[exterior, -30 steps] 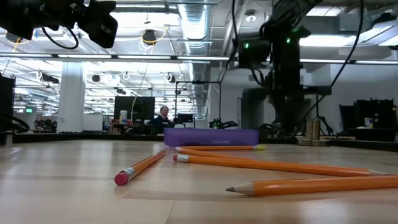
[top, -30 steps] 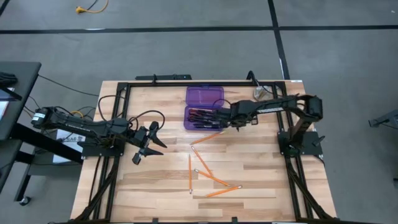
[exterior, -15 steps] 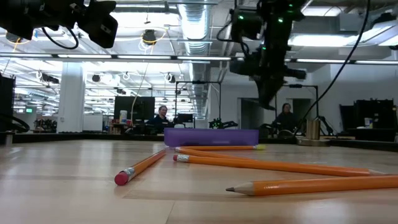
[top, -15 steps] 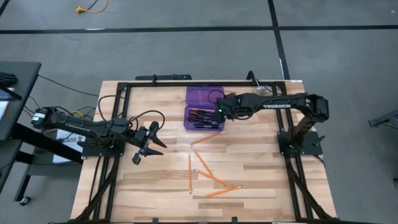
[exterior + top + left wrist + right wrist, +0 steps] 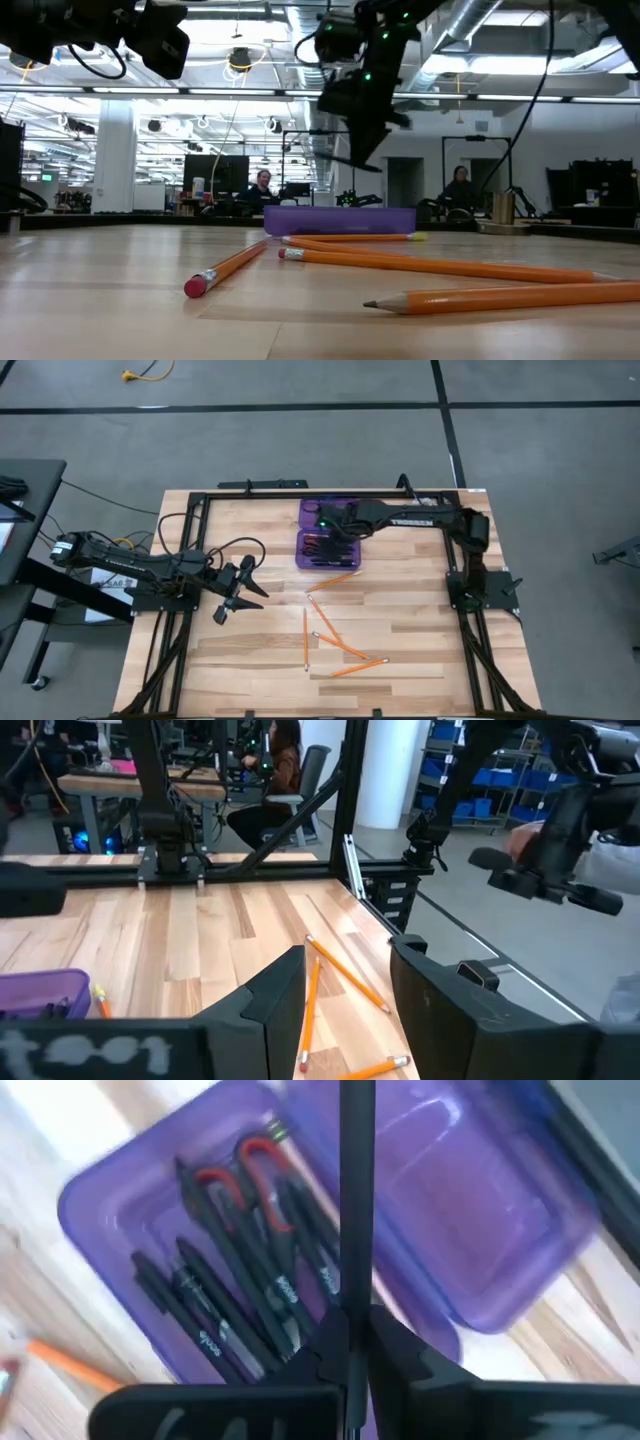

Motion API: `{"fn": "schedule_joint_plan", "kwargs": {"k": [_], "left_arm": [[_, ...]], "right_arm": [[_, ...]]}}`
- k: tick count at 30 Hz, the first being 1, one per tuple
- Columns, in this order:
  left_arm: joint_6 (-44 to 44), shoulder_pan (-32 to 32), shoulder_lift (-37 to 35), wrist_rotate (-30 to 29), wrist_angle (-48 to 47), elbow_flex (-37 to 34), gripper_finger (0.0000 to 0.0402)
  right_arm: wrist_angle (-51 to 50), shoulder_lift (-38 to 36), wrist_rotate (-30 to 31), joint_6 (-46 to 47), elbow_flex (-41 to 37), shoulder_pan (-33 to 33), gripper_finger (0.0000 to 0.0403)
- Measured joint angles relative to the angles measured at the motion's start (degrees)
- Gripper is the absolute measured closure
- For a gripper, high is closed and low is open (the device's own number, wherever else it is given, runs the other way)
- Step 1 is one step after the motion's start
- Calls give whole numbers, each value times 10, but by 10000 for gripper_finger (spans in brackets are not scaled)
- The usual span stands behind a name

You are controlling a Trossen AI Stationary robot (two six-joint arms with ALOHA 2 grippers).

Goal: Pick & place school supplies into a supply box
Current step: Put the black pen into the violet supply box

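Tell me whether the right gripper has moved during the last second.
Yes. The right gripper has swung leftward in the high view, from past the supply box's right edge to above the box; it grips a black pen.

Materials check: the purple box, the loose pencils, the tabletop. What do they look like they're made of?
Supply box: translucent purple plastic, glossy; its floor shows through the walls.
Orange pencils: probably painted wood, with a bare sharpened tip, metal ferrule and pink eraser.
Tabletop: pale wooden planks with visible grain, smooth and likely sealed.
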Motion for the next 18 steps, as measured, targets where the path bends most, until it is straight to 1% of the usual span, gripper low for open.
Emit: {"fn": "schedule_joint_plan", "kwargs": {"k": [6,11,18], "left_arm": [[8,0,0,-2,-2,0,265],[32,0,0,-2,-4,0,265],[61,0,0,-5,-4,0,265]], "right_arm": [[-9,45,-47,-98,12,-9,400],[-22,64,-66,-144,12,-25,393],[-27,54,-67,-163,13,-39,345]]}}
